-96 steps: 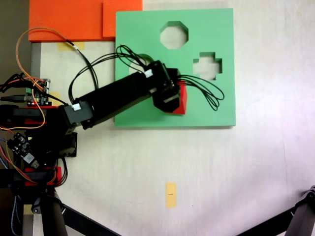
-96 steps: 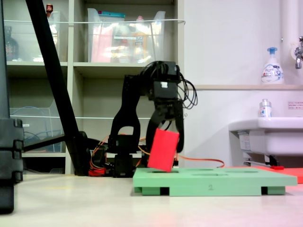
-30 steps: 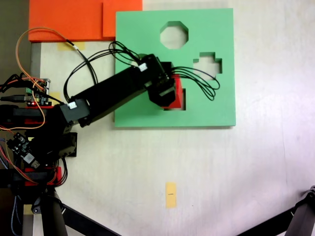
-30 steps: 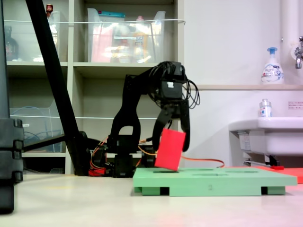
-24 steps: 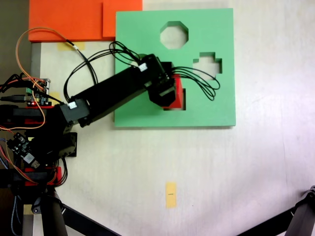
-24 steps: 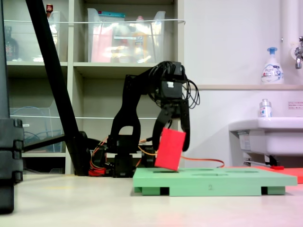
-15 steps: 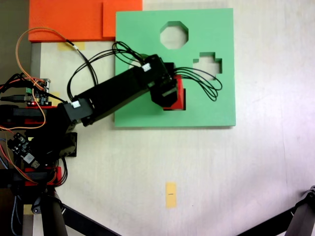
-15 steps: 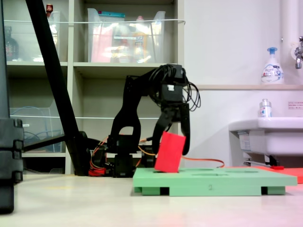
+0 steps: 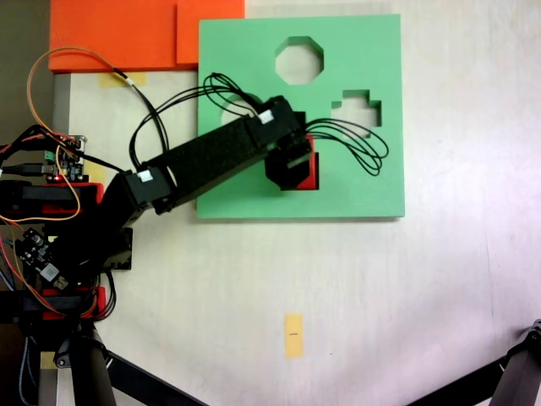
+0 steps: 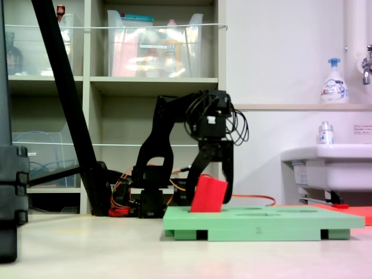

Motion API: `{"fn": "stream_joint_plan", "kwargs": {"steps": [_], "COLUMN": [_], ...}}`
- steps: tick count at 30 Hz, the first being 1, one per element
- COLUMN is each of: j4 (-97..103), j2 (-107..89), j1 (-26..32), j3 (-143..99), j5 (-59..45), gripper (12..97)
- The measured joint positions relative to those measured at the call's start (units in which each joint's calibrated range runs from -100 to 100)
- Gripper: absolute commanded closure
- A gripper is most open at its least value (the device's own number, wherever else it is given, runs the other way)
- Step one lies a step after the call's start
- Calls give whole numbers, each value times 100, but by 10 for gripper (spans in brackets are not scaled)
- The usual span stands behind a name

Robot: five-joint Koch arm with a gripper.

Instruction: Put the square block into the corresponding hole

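Observation:
The red square block (image 10: 208,196) stands tilted with its lower end sunk into the green foam board (image 10: 279,224). My gripper (image 10: 213,189) comes down over it, one finger on each side, shut on the block. From above, the gripper (image 9: 297,169) covers most of the block (image 9: 313,166). The block sits where the board (image 9: 355,186) has its square cut-out. The cut-out itself is hidden under the block and the gripper.
The board also has an octagonal cut-out (image 9: 298,59), a cross cut-out (image 9: 356,113) and a round one (image 9: 232,110) partly under my arm. Orange foam sheets (image 9: 118,34) lie at the top left. A yellow tape mark (image 9: 292,335) is on the table.
The gripper has come down and shifted slightly right in the top view. The red block has dropped with it, its lower end now below the board's top surface.

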Motion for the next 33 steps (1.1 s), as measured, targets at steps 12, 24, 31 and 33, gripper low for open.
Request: {"fn": "stream_joint_plan", "kwargs": {"steps": [12,24,31,33], "j4": [-20,-20,-69,-78], "j2": [14,-4378,-7045,-7442], "j1": [-117,-215,-767,-1060], "j3": [0,118,588,588], "j5": [-317,-1026,-2222,-2657], "gripper": [351,336,343,400]}}
